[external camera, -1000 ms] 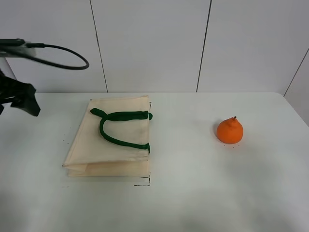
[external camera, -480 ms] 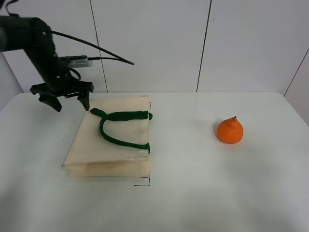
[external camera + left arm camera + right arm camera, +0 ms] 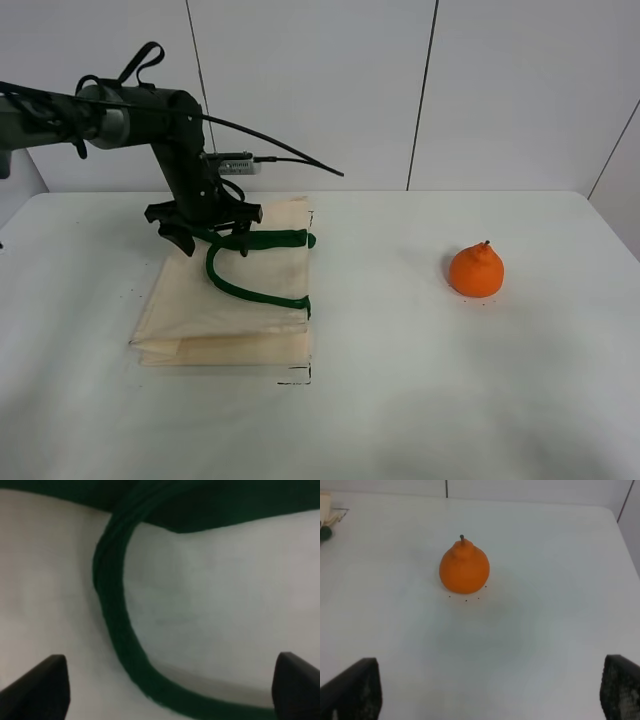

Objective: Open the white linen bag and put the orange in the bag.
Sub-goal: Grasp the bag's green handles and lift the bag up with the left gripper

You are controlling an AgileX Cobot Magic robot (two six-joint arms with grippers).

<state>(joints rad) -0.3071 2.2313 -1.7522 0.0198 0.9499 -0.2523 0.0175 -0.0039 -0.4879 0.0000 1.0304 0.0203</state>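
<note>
- Your left gripper (image 3: 213,240), fingers spread, hangs over the green handle (image 3: 275,238) of the white linen bag (image 3: 255,268), left of centre.
- Your right gripper (image 3: 485,692) gapes too; the orange (image 3: 476,271) sits centre-right.

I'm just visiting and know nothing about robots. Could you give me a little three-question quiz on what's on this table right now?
1. True or false: the orange is already inside the white linen bag.
2. Pick one: the left gripper is right above A) the orange, B) the bag's green handles, C) a bare patch of table.
3. Fill the gap: the left gripper's jaws stand ____ (open or shut).

Key:
1. False. The orange sits on the table, well apart from the bag, which lies flat.
2. B.
3. Open.
</note>
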